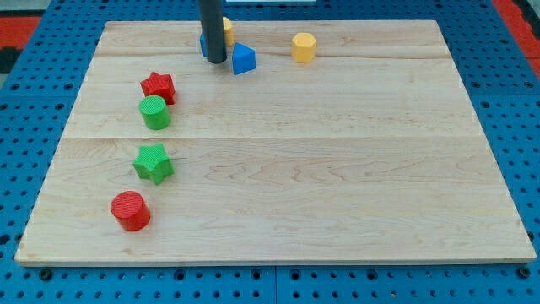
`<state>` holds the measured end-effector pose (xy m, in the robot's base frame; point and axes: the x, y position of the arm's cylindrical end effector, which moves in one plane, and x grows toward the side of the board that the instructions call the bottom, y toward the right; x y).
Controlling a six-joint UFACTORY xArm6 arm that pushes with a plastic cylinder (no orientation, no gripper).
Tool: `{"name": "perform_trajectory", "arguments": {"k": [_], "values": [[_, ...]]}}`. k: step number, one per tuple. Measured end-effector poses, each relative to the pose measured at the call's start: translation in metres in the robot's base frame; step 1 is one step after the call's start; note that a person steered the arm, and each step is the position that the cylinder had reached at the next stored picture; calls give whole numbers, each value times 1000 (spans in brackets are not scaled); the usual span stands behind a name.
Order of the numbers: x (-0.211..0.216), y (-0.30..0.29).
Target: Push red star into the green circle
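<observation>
One short push separates the red star-shaped block (158, 86) from the green round cylinder block (154, 112), which sits just below it, touching or nearly so, near the wooden board's (337, 169) left edge. My tip (216, 61), a bare rod with no jaws to open or close, stands up and to the view's right of the star, so it must come round above it. A blue block (243, 58) sits beside the tip, another blue piece and a yellow one lie half hidden behind the rod, and a yellow hexagonal block (304, 46), green star block (153, 162) and red round block (131, 210) lie clear of the path.
</observation>
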<state>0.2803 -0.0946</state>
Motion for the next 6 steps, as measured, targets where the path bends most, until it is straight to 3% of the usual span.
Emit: {"name": "perform_trajectory", "arguments": {"k": [2,4,5,6], "values": [[30,-48],[93,-25],[49,-56],[47,-58]]}}
